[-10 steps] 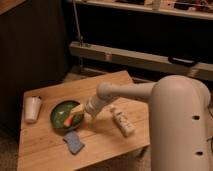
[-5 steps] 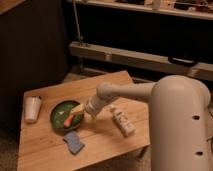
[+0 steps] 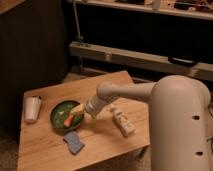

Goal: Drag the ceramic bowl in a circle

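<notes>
The ceramic bowl [image 3: 61, 113], shallow, green and dark-rimmed, sits on the left half of the wooden table [image 3: 105, 87]. My white arm reaches in from the right, and the gripper [image 3: 73, 114] is over the bowl's right side. It is open: its two fingertips stand apart, down at the bowl's inside near the right rim. Whether they touch the glaze I cannot tell. Nothing is held between them.
A white cup [image 3: 32, 108] stands just left of the bowl near the table's left edge. In front of the bowl lies a blue sponge [image 3: 73, 142]. To its right, a white bottle [image 3: 122, 123] lies on its side. A dark cabinet and a metal rail stand behind the table.
</notes>
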`<state>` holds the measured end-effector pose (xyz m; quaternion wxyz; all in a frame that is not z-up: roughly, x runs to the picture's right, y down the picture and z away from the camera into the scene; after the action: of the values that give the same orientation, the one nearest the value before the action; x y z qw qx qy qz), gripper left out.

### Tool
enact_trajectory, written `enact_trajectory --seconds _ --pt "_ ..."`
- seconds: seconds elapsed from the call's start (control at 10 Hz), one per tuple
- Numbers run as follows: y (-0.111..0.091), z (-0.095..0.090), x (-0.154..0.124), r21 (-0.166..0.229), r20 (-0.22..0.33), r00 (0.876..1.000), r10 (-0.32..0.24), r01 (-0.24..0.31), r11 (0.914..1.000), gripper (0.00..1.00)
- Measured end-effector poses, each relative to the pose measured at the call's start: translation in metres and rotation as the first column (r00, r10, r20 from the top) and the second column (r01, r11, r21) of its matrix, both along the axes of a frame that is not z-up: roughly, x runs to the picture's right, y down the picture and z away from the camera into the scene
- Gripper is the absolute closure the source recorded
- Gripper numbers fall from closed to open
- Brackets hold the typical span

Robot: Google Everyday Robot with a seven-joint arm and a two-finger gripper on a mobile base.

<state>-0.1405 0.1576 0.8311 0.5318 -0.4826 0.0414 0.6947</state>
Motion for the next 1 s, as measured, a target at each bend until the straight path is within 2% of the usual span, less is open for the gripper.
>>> enact_trajectory --seconds 0.1,0.4,0.5,0.7,1.0 --pt "-0.002 -0.001 0.000 0.002 -0.008 1.000 -0.002 0.002 1.0000 0.20" --pt "-0.028 -0.010 -0.008 0.041 -0.096 0.994 -0.049 0.053 0.9977 0.20" --pt "-0.051 -0.026 -0.011 0.066 -0.162 0.984 -0.080 0.091 0.9936 0.20" --pt "-0.075 -0.043 -0.012 0.091 -0.226 0.969 -0.099 0.123 0.9883 0.20" --pt "-0.092 -0.054 -0.002 0.117 -0.303 0.947 -0.105 0.146 0.9823 0.20"
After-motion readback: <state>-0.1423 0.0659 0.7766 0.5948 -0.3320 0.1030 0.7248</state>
